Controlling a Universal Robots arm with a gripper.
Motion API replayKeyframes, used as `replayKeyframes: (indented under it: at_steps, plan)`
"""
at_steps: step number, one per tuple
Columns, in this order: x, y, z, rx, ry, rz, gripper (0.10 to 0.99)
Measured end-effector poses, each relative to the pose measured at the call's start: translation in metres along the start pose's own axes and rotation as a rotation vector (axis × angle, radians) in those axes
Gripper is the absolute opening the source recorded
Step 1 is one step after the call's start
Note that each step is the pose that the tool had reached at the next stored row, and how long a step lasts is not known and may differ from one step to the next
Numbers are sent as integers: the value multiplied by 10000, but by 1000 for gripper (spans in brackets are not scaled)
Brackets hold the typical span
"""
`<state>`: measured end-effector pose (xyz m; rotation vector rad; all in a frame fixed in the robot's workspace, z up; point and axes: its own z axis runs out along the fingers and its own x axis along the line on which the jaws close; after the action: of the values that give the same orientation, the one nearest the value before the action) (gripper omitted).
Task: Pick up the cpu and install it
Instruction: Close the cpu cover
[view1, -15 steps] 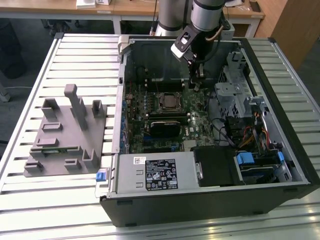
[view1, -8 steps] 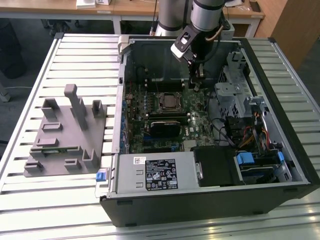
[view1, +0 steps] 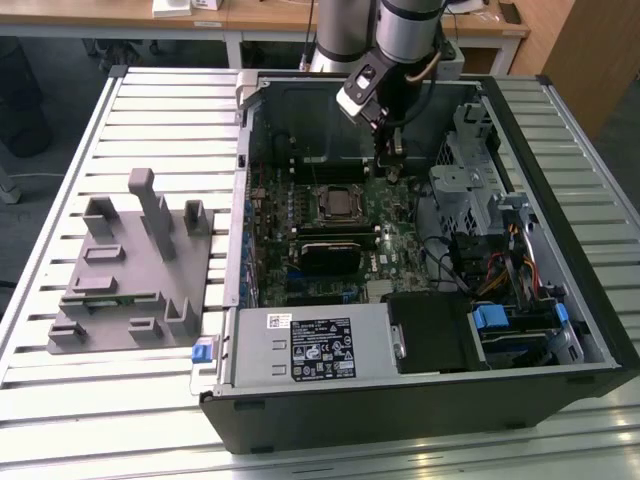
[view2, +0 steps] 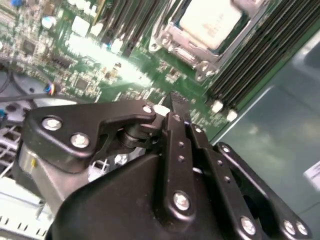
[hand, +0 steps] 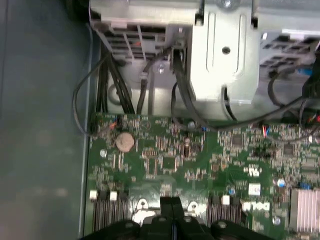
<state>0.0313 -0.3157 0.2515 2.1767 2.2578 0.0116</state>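
Over the green board (hand: 165, 150) inside the computer case (view1: 420, 420), gripper (view1: 391, 172) hangs with fingers pressed together, holding nothing. Cpu (view2: 210, 20) sits in its socket frame (view2: 175, 47), near the fingertips, toward exterior view's left.

cpu (view2: 210, 20) in socket (view2: 172, 44) on motherboard (hand: 165, 150), inside case (view1: 330, 420) | claw (view1: 392, 172) over motherboard near socket | case on table (view1: 150, 110)
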Motion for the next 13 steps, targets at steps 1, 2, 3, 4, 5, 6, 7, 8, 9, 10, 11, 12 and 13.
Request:
replayKeyframes:
  at_steps: [1, 2, 3, 4, 5, 6, 7, 8, 9, 10, 11, 12, 13]
  plan:
    - [1, -35, 5, -2, 3, -3, 106]
    - [2, -67, 9, -2, 4, -7, 106]
    - [3, -99, 12, -1, 3, -12, 106]
    - [4, -125, 16, 0, 1, -25, 106]
    - [5, -140, 24, 0, 1, -69, 106]
    - [5, -146, 36, 1, 0, -153, 106]
    - [5, -147, 47, 6, 3, -303, 106]
    - [5, -147, 56, 11, 5, -482, 106]
    - [5, -147, 66, 17, 7, -677, 106]
    - [5, -148, 77, 20, 9, -856, 106]
    - [5, -149, 87, 22, 11, -999, 106]
    - [5, -152, 96, 24, 13, -1110, 106]
    - [6, -157, 104, 27, 13, -1202, 106]
